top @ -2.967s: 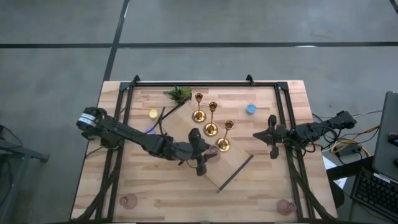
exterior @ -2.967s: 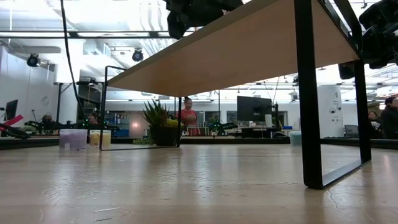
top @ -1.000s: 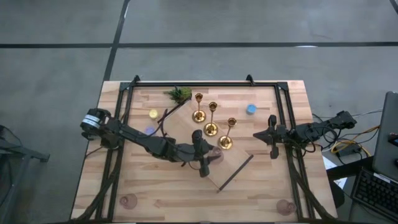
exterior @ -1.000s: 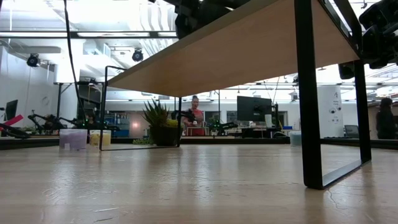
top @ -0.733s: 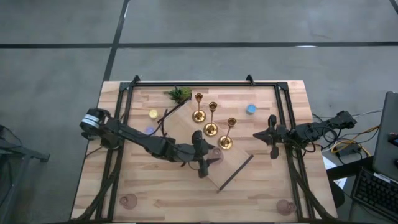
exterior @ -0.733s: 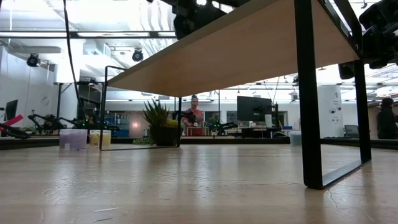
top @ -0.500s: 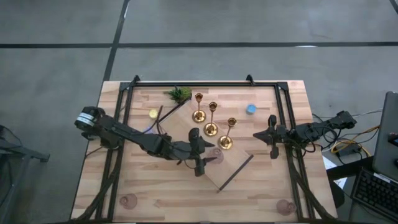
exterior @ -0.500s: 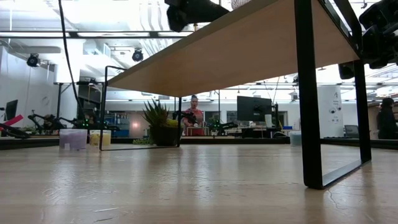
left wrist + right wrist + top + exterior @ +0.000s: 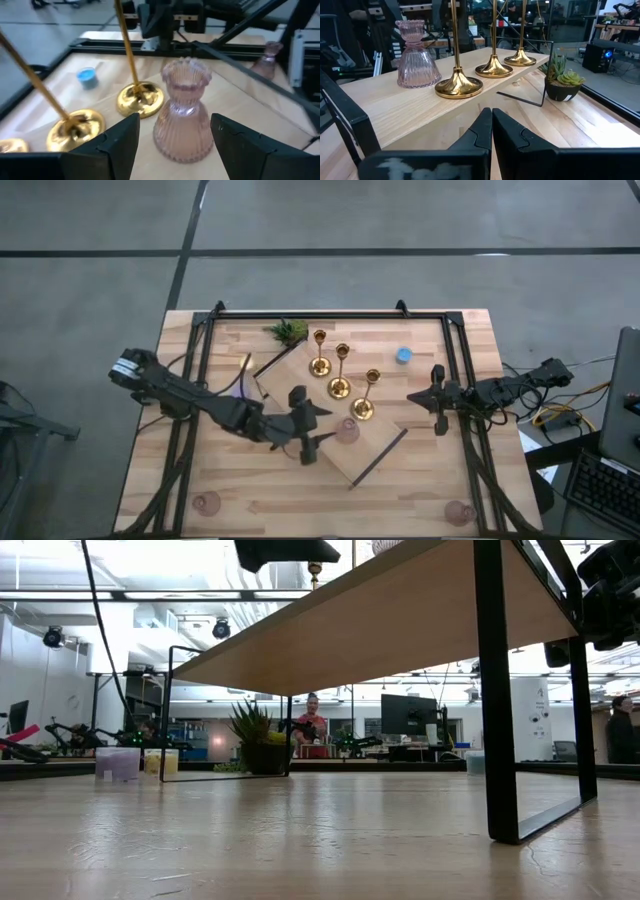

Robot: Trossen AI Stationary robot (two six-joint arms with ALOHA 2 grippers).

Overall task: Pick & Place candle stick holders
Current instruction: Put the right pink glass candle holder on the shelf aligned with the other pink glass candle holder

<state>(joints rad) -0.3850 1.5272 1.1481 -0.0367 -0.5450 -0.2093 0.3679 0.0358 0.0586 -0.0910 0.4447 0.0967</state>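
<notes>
Your left gripper (image 9: 318,426) stood with its fingers (image 9: 117,145) apart, just in front of a pink glass holder (image 9: 181,117) and not touching it. This pink glass holder stood upright on the raised wooden shelf (image 9: 375,442), just beside the nearest of the three gold candlesticks (image 9: 362,407), which made a slanted row on the same shelf (all three upright).

Your right gripper (image 9: 437,396) waited near the right side of the table (image 9: 230,480), with its fingers (image 9: 479,131) pressed together and nothing between them.

Two more pink glass holders (image 9: 207,503) stood on the table itself, one at each front corner, well apart from the shelf. I think they were upright, but from above they were too small to be sure.

A blue tealight (image 9: 403,355) and a green plant (image 9: 288,331) lay on the far part of the table.
</notes>
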